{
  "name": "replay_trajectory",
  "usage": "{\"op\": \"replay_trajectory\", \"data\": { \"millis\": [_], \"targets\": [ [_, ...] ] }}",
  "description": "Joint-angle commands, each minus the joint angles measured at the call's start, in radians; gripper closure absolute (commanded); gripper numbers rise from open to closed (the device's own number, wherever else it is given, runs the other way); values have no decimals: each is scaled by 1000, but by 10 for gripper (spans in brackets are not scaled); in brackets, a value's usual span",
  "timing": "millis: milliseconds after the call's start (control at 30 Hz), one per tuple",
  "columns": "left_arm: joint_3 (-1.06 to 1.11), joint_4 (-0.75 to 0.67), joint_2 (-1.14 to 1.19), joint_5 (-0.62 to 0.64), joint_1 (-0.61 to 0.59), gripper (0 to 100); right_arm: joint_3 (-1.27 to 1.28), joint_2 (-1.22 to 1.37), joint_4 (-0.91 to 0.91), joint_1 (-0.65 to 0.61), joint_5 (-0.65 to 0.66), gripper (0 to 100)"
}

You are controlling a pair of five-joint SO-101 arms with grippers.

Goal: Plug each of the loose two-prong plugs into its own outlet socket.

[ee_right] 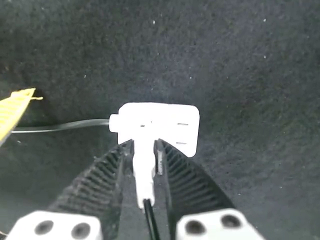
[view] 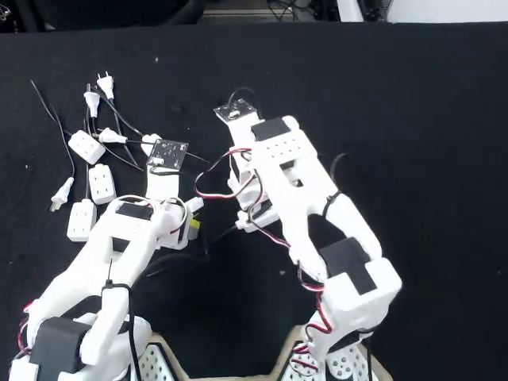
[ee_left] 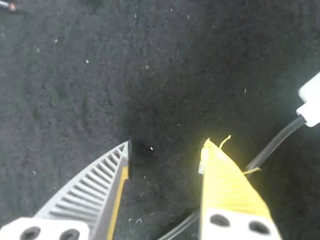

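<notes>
My right gripper [ee_right: 145, 147] is shut on a white two-prong plug [ee_right: 144, 172] whose front end sits against a white outlet socket [ee_right: 156, 127] on the black cloth; the prongs are hidden. In the high view this pair lies mid-table under the right gripper [view: 248, 220]. Just beside it my left gripper [ee_left: 167, 150] stands open over bare cloth, one yellow finger [ee_left: 220, 180] next to a black cable. Further loose plugs [view: 93, 99] and sockets [view: 101, 182] lie at the far left.
Thin black cables [view: 48, 119] trail across the left part of the black cloth [view: 413, 119]. A white connector [ee_left: 312, 97] shows at the edge of the left wrist view. The two arms stand close together mid-table.
</notes>
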Motion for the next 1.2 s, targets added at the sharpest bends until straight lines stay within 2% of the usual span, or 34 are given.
{"op": "replay_trajectory", "data": {
  "millis": [0, 300, 567, 633, 733, 900, 1000, 1167],
  "targets": [
    [-15, -11, -5, -2, 12, 766, 102, -94, -29, 12, 12, 988],
    [-16, -11, -5, -2, 12, 766, 191, -340, -31, 11, 11, 988],
    [-16, -11, -5, -2, 12, 766, 200, -354, 5, 57, 12, 988],
    [-16, -11, -5, -2, 12, 766, 200, -363, 46, 98, 31, 988],
    [-16, -11, -5, -2, 12, 766, 222, -398, 66, 227, 118, 988],
    [-16, -11, -5, -2, 12, 766, 374, -515, -120, 453, 216, 988],
    [-16, -11, -5, -2, 12, 766, 479, -552, -233, 497, 239, 988],
    [-15, -11, -5, -2, 8, 766, 547, -521, -308, 512, 252, 988]
  ]
}}
